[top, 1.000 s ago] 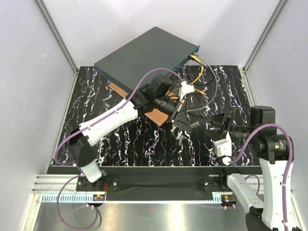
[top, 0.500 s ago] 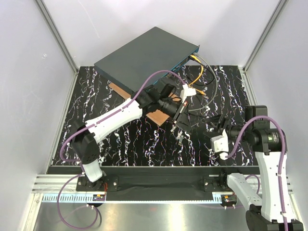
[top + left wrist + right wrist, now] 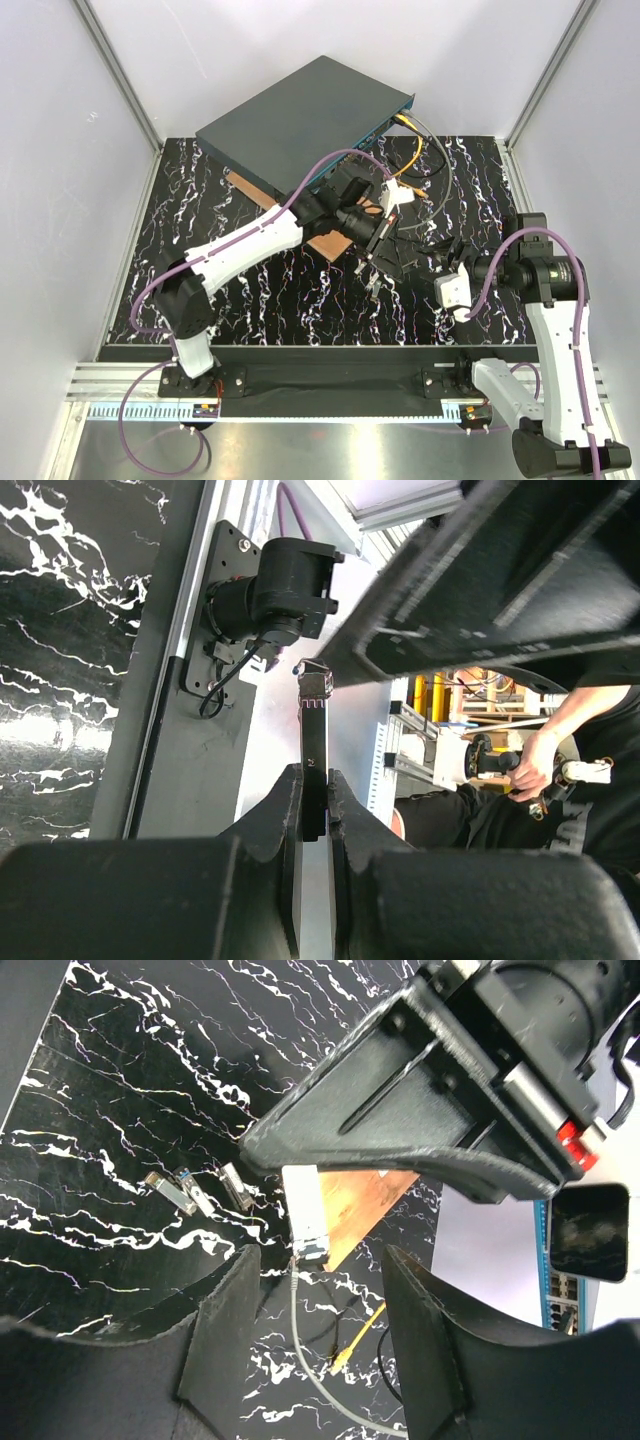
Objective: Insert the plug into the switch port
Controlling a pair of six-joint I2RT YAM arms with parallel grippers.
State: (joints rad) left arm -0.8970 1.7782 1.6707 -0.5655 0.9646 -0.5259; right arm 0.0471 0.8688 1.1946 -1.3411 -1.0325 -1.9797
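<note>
My left gripper (image 3: 314, 780) is shut on a thin flat piece, seen edge-on, whose far end carries the small pale plug (image 3: 316, 678). From the right wrist view that piece is white, and the grey plug (image 3: 312, 1250) at its tip has a grey cable (image 3: 300, 1350) hanging from it. My right gripper (image 3: 320, 1252) is open, its fingers on either side of the plug but nearer the camera, touching nothing. In the top view the left gripper (image 3: 378, 243) hovers beside the wooden board, with the right gripper (image 3: 432, 252) close to its right. The switch (image 3: 310, 115) sits at the back, its teal socket face (image 3: 558, 1295) angled right.
Yellow cables (image 3: 415, 150) run from the switch's front. A loose yellow-tipped cable (image 3: 352, 1345) lies on the black marbled table (image 3: 250, 290). A brown wooden board (image 3: 325, 242) lies under the switch's corner. Small metal modules (image 3: 190, 1192) lie near it. A person (image 3: 540, 770) stands beyond the table.
The right arm has drawn in slightly to the left, its gripper still close beside the left gripper. The left gripper has come down slightly, still holding its piece.
</note>
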